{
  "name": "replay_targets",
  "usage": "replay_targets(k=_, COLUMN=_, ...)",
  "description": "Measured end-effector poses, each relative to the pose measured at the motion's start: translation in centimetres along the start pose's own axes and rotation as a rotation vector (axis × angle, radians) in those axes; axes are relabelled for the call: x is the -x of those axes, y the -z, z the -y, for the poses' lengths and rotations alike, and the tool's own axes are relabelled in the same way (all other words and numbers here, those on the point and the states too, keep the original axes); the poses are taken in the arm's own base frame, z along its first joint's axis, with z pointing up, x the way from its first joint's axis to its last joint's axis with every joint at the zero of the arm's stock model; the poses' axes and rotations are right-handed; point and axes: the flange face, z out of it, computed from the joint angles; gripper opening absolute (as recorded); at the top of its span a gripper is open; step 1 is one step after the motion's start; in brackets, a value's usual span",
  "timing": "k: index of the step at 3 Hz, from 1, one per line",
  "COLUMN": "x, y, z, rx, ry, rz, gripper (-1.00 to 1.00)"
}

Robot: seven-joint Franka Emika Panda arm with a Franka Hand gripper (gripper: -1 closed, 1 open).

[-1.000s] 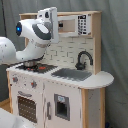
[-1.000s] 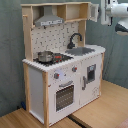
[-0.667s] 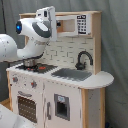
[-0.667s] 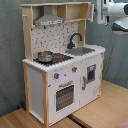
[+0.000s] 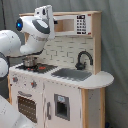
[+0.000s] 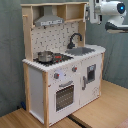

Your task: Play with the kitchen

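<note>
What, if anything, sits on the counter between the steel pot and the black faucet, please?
In the second exterior view, only the hob and the near end of the grey sink lie between the pot and the faucet; nothing loose.

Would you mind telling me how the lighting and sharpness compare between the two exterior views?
In the first exterior view the light is even but the picture is soft, the arm blurred near the lens. In the second exterior view the kitchen is brighter and crisper, with a glint on the steel pot.
</note>
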Motion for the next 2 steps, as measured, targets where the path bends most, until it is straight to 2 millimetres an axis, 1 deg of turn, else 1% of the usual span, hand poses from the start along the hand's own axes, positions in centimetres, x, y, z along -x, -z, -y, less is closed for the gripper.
replay_targets(k=2, x=-2.6, y=-2.6, z=1.8, rx=-0.043, ry=0.012, rz=-0.032, gripper=-1.0)
